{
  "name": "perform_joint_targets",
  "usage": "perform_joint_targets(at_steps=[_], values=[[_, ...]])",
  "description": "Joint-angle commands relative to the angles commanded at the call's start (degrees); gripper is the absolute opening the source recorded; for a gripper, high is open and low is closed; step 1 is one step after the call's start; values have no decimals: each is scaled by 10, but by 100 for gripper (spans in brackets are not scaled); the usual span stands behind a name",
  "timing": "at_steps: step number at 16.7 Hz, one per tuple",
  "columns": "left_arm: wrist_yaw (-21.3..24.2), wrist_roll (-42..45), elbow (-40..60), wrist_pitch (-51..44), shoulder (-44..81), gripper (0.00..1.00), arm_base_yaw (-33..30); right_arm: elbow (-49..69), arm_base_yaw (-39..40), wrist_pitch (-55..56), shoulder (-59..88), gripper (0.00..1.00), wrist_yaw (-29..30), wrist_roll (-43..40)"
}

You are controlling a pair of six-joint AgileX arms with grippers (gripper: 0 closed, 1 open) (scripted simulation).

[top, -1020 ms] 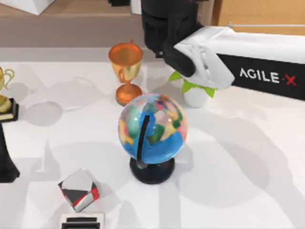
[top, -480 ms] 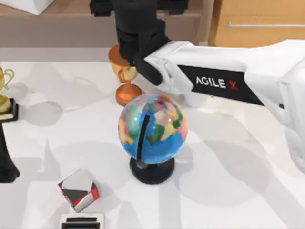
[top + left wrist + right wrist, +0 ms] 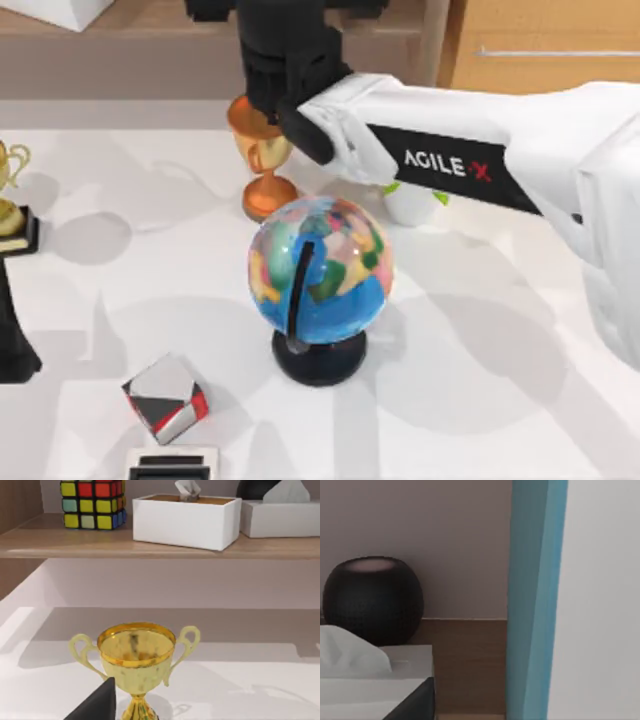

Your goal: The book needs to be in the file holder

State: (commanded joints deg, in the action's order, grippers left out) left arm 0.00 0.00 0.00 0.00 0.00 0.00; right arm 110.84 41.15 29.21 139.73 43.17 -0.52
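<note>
Right gripper: reaching past the orange trophy cup; finger state indiscernible. Book, white with teal band: sitting immediately before its camera.

The top camera looks down on the white table, globe at centre. The left wrist camera sits low, facing the gold trophy close up and the wooden shelf behind. The right wrist camera is at shelf height, pressed against a teal-edged white book. Both wrist views catch white tissue boxes.
</note>
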Motion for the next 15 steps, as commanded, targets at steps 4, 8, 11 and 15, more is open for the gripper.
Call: perform_joint_targets(at_steps=[4,8,11,15], values=[[0,0,0,0,0,100,0,15,-3,-7,8,100,-3,0],[0,0,0,0,0,100,0,15,-3,-7,8,77,-3,0],[0,0,0,0,0,100,0,15,-3,-7,8,55,-3,0],[0,0,0,0,0,100,0,15,-3,-7,8,25,-3,0]])
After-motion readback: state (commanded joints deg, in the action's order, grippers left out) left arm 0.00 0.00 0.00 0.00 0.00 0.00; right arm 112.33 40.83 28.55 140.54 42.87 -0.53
